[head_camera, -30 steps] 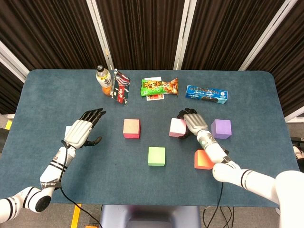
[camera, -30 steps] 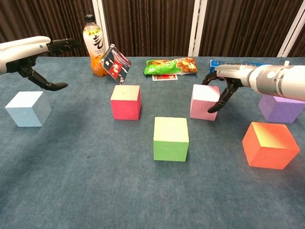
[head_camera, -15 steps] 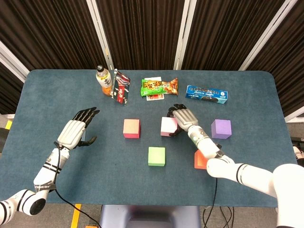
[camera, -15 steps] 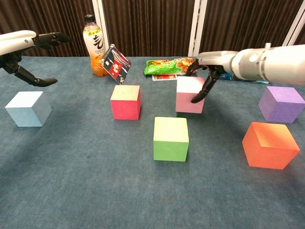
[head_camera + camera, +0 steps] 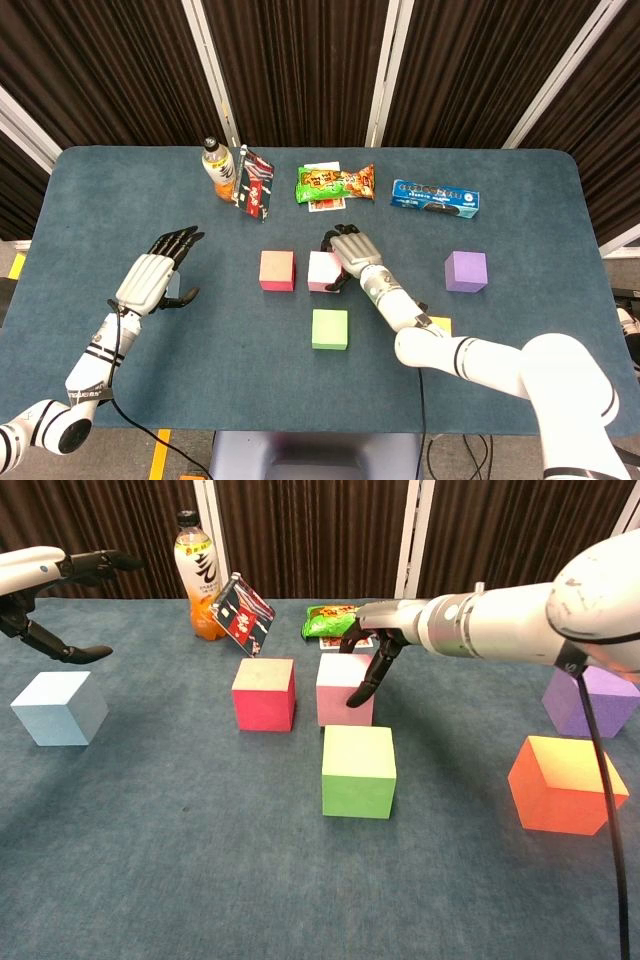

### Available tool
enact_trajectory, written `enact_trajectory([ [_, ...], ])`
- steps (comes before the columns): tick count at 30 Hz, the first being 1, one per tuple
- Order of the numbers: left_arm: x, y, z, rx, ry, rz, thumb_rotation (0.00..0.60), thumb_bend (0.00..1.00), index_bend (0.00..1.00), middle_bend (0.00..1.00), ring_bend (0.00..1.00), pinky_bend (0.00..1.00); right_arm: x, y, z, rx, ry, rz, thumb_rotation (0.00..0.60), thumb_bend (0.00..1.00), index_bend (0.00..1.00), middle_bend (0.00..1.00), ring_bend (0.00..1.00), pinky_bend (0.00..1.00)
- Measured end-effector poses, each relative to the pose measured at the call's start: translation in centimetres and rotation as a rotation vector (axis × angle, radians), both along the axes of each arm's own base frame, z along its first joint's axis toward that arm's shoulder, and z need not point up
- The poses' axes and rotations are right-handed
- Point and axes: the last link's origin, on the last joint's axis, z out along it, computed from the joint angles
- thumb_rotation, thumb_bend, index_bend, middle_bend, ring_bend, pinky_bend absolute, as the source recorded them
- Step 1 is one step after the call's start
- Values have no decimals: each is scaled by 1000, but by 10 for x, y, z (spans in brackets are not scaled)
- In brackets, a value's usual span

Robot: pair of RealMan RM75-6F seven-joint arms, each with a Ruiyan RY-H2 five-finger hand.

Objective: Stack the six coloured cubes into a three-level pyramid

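The right hand [image 5: 372, 655] grips the pale pink cube [image 5: 344, 689] from above, fingers over its far and near faces, just right of the red cube [image 5: 264, 693] mid-desk (likely light, soft foam); left hand [image 5: 153, 277] hovers spread, holding nothing.

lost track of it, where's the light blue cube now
In the chest view the light blue cube sits far left on the table, below the left hand.

Both arms: glossy white shells, black bands at joints. Left hand [image 5: 150, 282] and right hand [image 5: 350, 250]: silver-grey backs, black fingers. Thin black cable, probably along each forearm.
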Motion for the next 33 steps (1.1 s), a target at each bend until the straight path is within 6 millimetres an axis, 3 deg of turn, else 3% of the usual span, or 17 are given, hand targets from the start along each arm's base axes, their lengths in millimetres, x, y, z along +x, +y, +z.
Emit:
enact_trajectory([
  [16, -8, 3, 0, -9, -22, 5, 600, 340, 0, 0, 0, 77, 23, -4, -16, -3, 23, 10, 600, 259, 494, 256, 110, 162],
  [33, -12, 8, -4, -23, -25, 15, 600, 339, 0, 0, 0, 77, 32, -7, -28, 9, 32, 6, 600, 259, 479, 256, 110, 162],
])
